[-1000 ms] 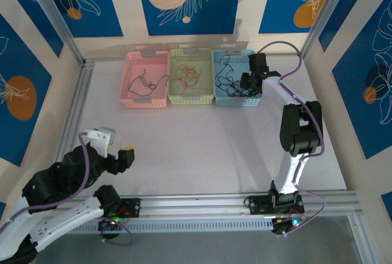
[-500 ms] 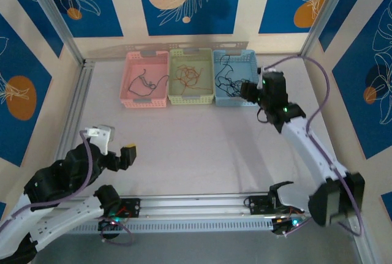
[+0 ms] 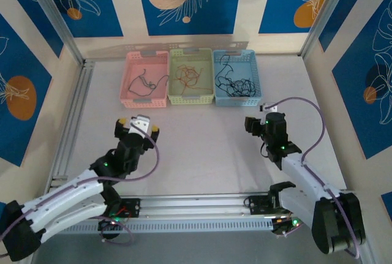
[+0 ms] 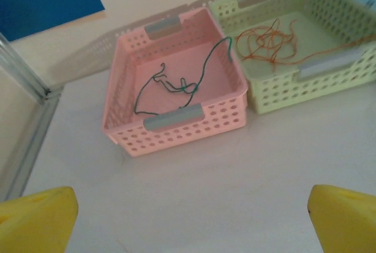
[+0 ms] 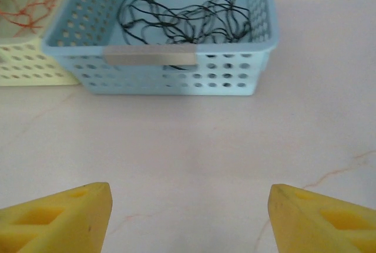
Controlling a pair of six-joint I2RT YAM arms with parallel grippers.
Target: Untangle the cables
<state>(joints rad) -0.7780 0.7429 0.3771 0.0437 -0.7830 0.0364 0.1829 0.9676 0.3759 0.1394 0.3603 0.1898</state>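
Look to the top centre of the overhead view and you find three baskets in a row, side walls touching, on the pale table (image 3: 202, 135). The pink basket (image 3: 144, 101) on the left holds a thin teal-green cable (image 3: 146, 82) lying loose on its floor. The yellow-green basket (image 3: 191, 98) in the middle holds the red-orange cables (image 3: 190, 75) in a loose tangle. The blue basket (image 3: 237, 100) on the right holds the black cables (image 3: 236, 83), bunched toward its lower half. Your left hand (image 3: 139, 127) sits lower left of centre, well below the pink basket and pointing up toward it. In the left wrist view its yellow pads (image 4: 35, 221) stand in the two bottom corners, spread wide with only bare table between them, so this hand (image 4: 188, 223) grips nothing. That same view shows the teal-green cable (image 4: 176, 85) running from the pink basket's right wall down toward its front left, with a darker strand crossing it mid-floor. The red-orange cables (image 4: 267, 44) show in the yellow-green basket (image 4: 294, 88) at upper right. Your right hand (image 3: 252, 126) is right of centre in the overhead view, below the blue basket and apart from it. In the right wrist view its yellow pads (image 5: 56, 221) sit at the bottom left and bottom right, parted, with nothing between them, so this hand (image 5: 188, 218) is also empty. Ahead of it, the blue basket (image 5: 176, 80) fills the top of the frame, its grey handle facing you, and the black cables (image 5: 188, 21) are heaped inside.
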